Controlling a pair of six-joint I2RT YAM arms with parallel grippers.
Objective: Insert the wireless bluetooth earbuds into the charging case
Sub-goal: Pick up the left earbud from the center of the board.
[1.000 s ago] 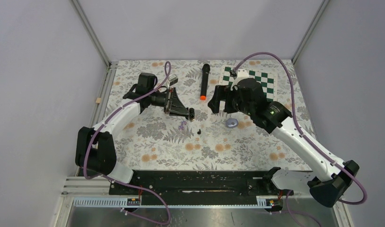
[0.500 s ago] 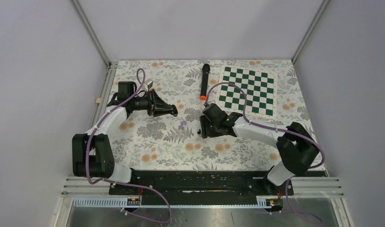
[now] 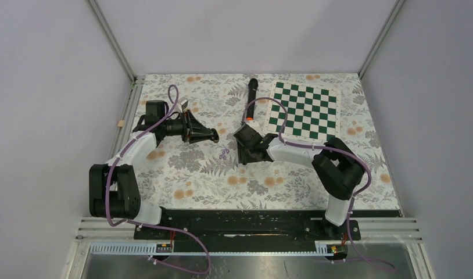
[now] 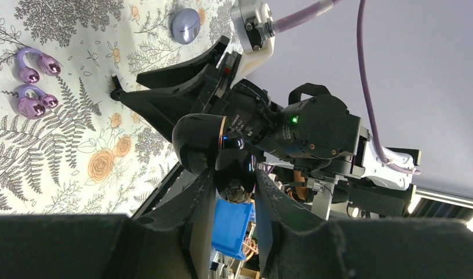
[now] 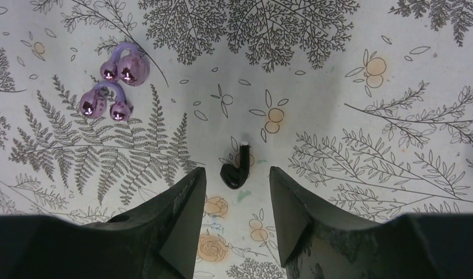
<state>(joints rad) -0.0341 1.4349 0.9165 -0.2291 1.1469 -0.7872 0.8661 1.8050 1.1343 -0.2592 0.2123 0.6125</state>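
1. The black earbud (image 5: 237, 164) lies near the middle of the desk (image 3: 182, 180), a little toward the near edge. 2 purple earbuds (image 5: 129, 68) lie close by on its left-edge side, not touching it.
2. The right gripper (image 5: 237, 172) hangs over the black one with its fingers spread, 1 on each side and neither touching it.
3. The left gripper (image 4: 230, 189), nearer the left edge, is clamped on a glossy black charging case (image 4: 202, 139).
4. Handling, as I judge it: the bud is very light, hard and smooth, so it could skid or flip out of a pinch. It is best taken across the fat bulb end, low against the desk, with a gentle squeeze.
5. Its long axis runs from bulb to stem, and it lies flat. In the right wrist view the bulb is nearest the wrist. The white-tipped stem points away along the fingers, tilted slightly right, so the fingers would close across that axis.
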